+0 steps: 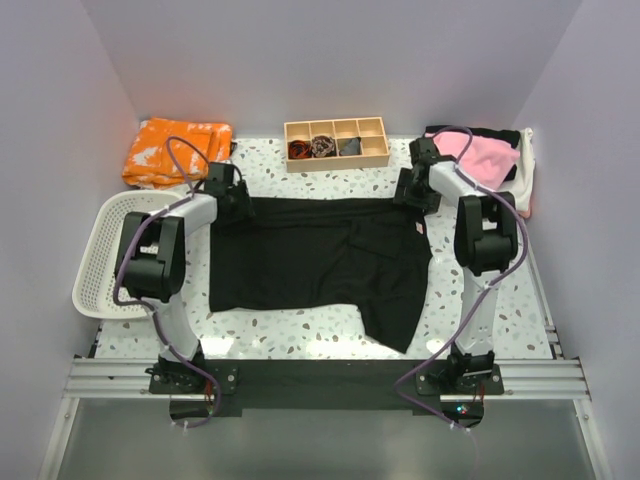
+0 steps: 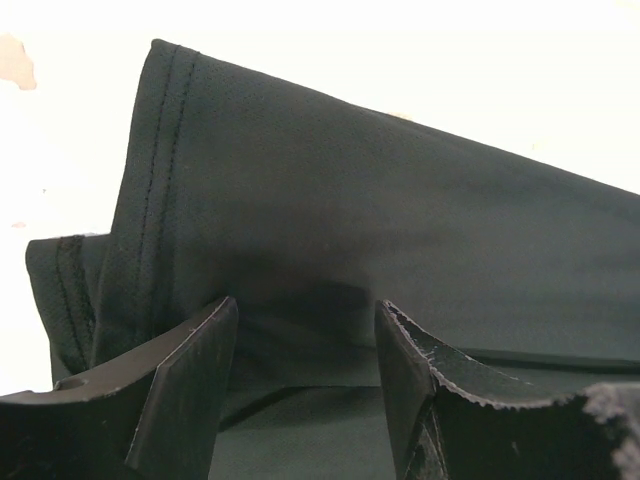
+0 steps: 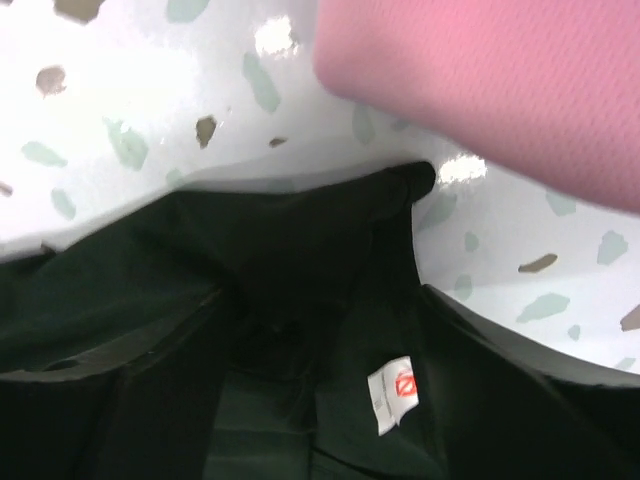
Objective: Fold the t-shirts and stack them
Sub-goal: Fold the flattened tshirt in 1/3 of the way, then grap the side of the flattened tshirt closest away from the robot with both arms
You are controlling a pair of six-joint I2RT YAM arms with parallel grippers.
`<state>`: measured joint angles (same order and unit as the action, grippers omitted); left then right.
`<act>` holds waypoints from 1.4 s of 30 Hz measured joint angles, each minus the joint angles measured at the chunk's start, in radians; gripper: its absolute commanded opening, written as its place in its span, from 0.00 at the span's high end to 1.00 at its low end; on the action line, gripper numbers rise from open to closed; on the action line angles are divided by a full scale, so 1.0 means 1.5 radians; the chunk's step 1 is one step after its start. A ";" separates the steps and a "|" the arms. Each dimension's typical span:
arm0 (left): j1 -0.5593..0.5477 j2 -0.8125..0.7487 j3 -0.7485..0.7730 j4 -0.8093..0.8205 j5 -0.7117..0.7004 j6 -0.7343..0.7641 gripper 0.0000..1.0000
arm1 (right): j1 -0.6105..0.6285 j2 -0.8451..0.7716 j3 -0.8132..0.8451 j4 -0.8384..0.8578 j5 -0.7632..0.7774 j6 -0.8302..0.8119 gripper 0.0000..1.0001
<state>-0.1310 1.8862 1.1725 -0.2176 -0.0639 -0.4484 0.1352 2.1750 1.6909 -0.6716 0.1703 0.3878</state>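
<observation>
A large black t-shirt [image 1: 310, 255] lies spread on the table, one part hanging toward the front right. My left gripper [image 1: 233, 196] is at its far left corner. In the left wrist view the gripper [image 2: 307, 305] is open, with black cloth [image 2: 350, 210] lying between the fingers and rising as a hemmed fold just ahead. My right gripper [image 1: 414, 190] is at the far right corner. In the right wrist view it [image 3: 320, 295] is open wide over the cloth, near the small white label [image 3: 392, 393]. More t-shirts, pink [image 1: 482, 158], black and white, are piled at the back right.
An orange patterned cloth [image 1: 175, 150] lies at the back left. A wooden divided tray [image 1: 335, 128] with small rolled fabric pieces stands at the back centre. A white basket [image 1: 100, 265] sits at the left edge. The pink shirt [image 3: 500, 90] lies just beyond my right gripper.
</observation>
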 measured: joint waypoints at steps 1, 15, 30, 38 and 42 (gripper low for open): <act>0.000 -0.005 -0.003 0.001 0.002 0.000 0.37 | -0.001 -0.010 -0.012 0.007 -0.011 -0.005 0.18; -0.002 -0.259 -0.040 0.026 -0.005 -0.012 0.36 | -0.002 -0.343 -0.119 0.023 -0.062 -0.022 0.11; -0.055 -0.619 -0.386 -0.225 -0.087 -0.214 0.39 | 0.068 -0.660 -0.580 -0.121 -0.085 0.106 0.12; -0.132 -0.662 -0.401 -0.330 -0.130 -0.358 0.39 | 0.129 -0.808 -0.698 -0.164 -0.078 0.210 0.12; -0.144 -0.641 -0.435 -0.356 -0.132 -0.413 0.39 | 0.129 -0.862 -0.730 -0.193 -0.078 0.239 0.12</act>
<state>-0.3470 0.9245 0.5201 -0.7521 -0.2615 -1.0679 0.3294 0.8822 0.5961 -0.9607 0.0528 0.7464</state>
